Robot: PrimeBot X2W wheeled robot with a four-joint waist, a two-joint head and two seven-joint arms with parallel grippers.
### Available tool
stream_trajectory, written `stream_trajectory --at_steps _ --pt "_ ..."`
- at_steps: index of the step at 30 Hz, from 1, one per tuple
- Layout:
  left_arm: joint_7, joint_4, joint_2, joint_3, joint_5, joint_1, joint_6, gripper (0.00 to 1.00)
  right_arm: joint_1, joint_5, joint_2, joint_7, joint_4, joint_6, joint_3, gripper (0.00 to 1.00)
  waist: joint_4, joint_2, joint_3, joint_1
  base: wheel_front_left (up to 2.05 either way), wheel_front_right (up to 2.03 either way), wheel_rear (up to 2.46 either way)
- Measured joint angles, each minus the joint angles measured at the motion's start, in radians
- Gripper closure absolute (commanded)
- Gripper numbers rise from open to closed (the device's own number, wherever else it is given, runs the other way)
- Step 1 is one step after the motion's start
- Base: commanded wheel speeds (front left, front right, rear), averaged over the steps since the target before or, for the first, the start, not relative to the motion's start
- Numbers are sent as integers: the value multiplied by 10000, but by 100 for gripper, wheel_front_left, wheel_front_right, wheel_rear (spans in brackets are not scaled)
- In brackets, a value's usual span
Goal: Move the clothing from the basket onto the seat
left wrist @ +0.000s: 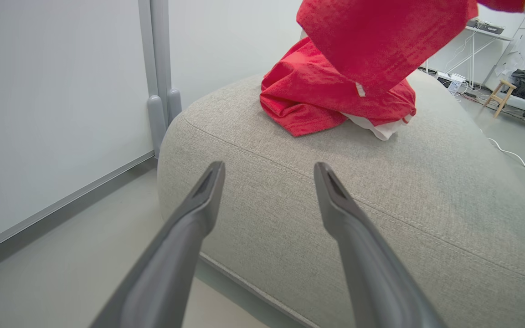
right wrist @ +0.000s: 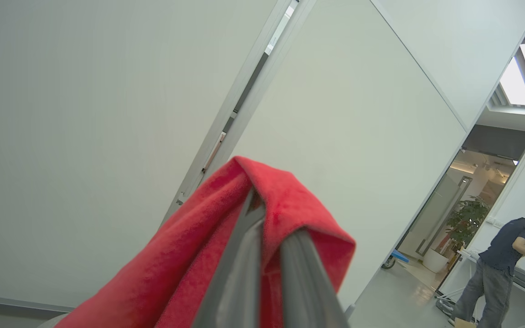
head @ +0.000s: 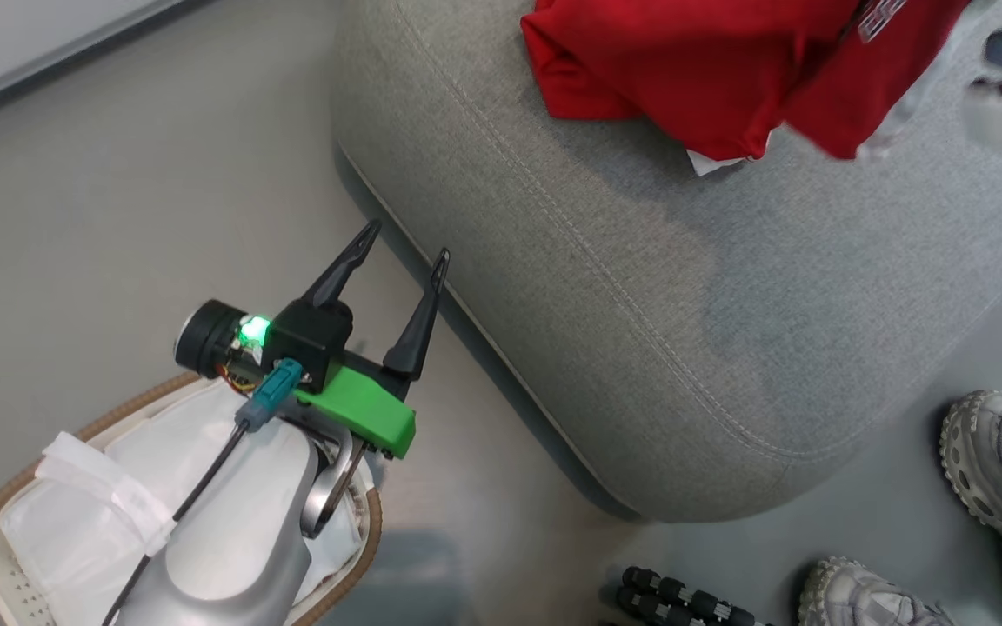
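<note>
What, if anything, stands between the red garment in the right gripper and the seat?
Nothing blocks it. The hanging garment, pinched in the right gripper, dangles above the seat; only another red garment lies beneath, bare cushion beside it.

clothing (head: 701, 78) on seat (head: 640, 304); basket (head: 10, 582) on floor (head: 118, 217), left of seat

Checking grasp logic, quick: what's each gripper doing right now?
Left gripper: open, holding nothing.
Right gripper: shut on the clothing.
</note>
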Motion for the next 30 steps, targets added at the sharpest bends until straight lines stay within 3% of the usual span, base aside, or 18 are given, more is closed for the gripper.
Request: stream_trajectory --at_steps 5,10,20,27,28,29,30 --pt "-2 -192 201 -395 8 -575 0 0 -1845 -311 -468 0 1089 0 -890 100 167 0 864 0 0 0 0" --pt "-2 -268 368 -828 -8 -1101 0 0 -2406 -957 -454 -15 2111 0 -1505 100 481 0 1671 0 0 0 0" --pt "0 -96 460 -1277 -253 -1479 0 0 -1383 -1680 637 -25 4606 0 -2389 100 1392 0 2833 1 0 0 0" --pt "0 25 502 -1147 -330 -1330 0 0 -159 -1732 1055 -25 4997 0 -3545 99 1758 0 2920 1 0 0 0" --pt "0 13 495 -1168 -328 -1306 0 0 6 -1751 1097 -25 4941 0 -3611 63 1762 0 2877 1 0 0 0" --pt "0 -10 466 -1172 -330 -1290 0 0 221 -1772 1151 -25 4865 0 -3678 14 1763 0 2811 0 0 0 0" --pt "0 -35 416 -1152 -345 -1275 0 0 405 -1778 1208 -25 4811 0 -3739 0 1761 0 2730 1 0 0 0"
